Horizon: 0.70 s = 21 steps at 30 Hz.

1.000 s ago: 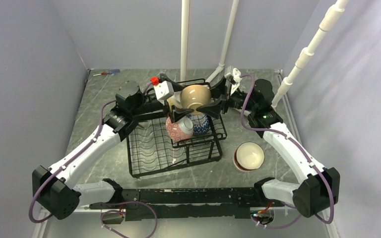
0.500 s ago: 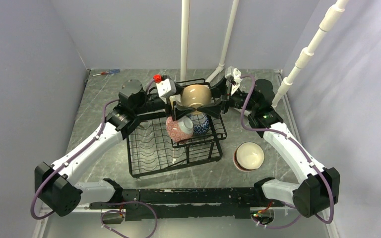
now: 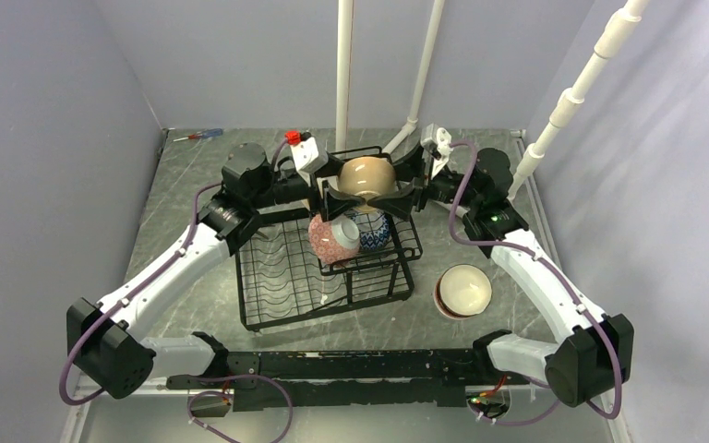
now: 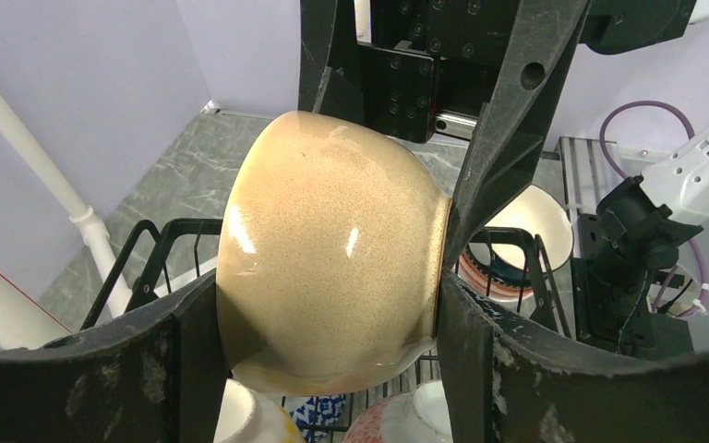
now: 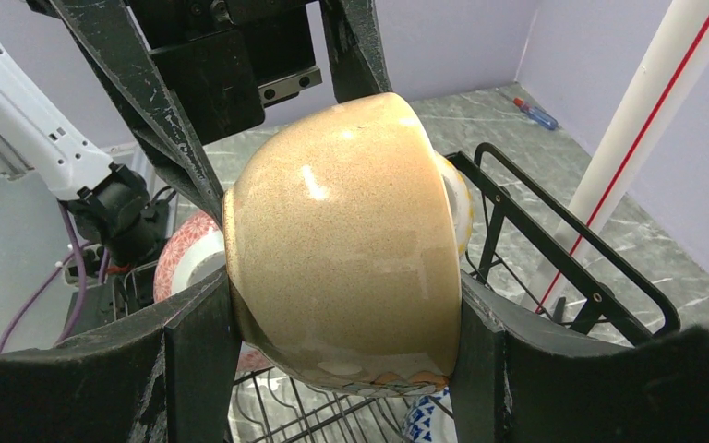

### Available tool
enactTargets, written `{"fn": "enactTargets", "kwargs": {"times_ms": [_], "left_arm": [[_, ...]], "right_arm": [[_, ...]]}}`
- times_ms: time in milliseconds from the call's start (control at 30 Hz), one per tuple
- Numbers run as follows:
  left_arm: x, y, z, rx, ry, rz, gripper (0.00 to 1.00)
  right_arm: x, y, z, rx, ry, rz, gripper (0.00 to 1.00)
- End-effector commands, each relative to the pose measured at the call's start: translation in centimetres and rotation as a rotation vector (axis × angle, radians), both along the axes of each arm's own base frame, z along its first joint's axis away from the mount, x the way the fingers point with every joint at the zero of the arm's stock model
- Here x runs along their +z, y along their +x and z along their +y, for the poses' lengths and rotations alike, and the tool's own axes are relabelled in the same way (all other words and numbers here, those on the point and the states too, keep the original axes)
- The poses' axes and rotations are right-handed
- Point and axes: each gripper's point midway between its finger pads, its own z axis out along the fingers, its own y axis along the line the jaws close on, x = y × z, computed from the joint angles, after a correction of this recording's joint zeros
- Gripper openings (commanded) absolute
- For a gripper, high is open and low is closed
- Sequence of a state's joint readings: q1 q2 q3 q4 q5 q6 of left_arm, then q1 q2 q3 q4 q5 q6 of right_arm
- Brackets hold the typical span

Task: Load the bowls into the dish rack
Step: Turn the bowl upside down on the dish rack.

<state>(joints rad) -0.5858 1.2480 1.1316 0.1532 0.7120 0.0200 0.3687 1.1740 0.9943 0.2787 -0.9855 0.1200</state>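
Both claws are on the same tan bowl (image 3: 364, 175) right now, held up over the far end of the dish rack (image 3: 272, 277), just above its upper basket (image 3: 408, 247). The left gripper (image 4: 325, 355) is clamped across it from the left and the right gripper (image 5: 342, 360) from the right, both with pads pressed on the glaze.

Looks like a mid-air handoff to me. A pink patterned bowl (image 3: 332, 240) and a blue-white bowl (image 3: 376, 231) sit in the basket, and a striped bowl (image 3: 463, 291) waits on the table (image 3: 194, 175), right of the rack.

Next up, I'd guess one claw lets go and the other tips the bowl into a free slot without bumping those two.
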Motion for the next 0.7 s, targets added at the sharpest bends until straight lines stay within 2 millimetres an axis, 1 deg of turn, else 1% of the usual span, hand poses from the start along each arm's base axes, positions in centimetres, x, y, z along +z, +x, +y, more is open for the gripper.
{"fn": "enactTargets", "kwargs": {"times_ms": [0,133,233,367,467,600,667], "left_arm": [[3.0,0.0,-0.4,0.003,-0.061,-0.029,0.03],[2.4,0.1,-0.5,0.000,-0.051,-0.009,0.03],[1.9,0.2,-0.6,0.000,-0.039,-0.003,0.03],[1.5,0.1,-0.6,-0.012,-0.025,0.006,0.03],[1.3,0.4,-0.6,0.008,-0.024,0.010,0.03],[2.0,0.5,-0.5,0.019,-0.050,0.009,0.03],[2.5,0.5,-0.5,0.025,-0.072,0.014,0.03]], "right_arm": [[3.4,-1.8,0.3,0.044,0.052,-0.152,0.64],[2.9,-1.5,0.3,0.033,0.030,-0.147,0.76],[2.5,-1.4,0.1,0.019,0.018,-0.149,0.88],[1.8,-1.3,-0.1,0.002,-0.010,-0.137,0.94],[1.4,-0.8,-0.4,-0.029,-0.032,-0.156,0.96],[1.7,-0.7,-1.0,-0.078,-0.023,-0.164,0.99],[2.0,-0.6,-1.5,-0.116,-0.007,-0.173,1.00]]}}
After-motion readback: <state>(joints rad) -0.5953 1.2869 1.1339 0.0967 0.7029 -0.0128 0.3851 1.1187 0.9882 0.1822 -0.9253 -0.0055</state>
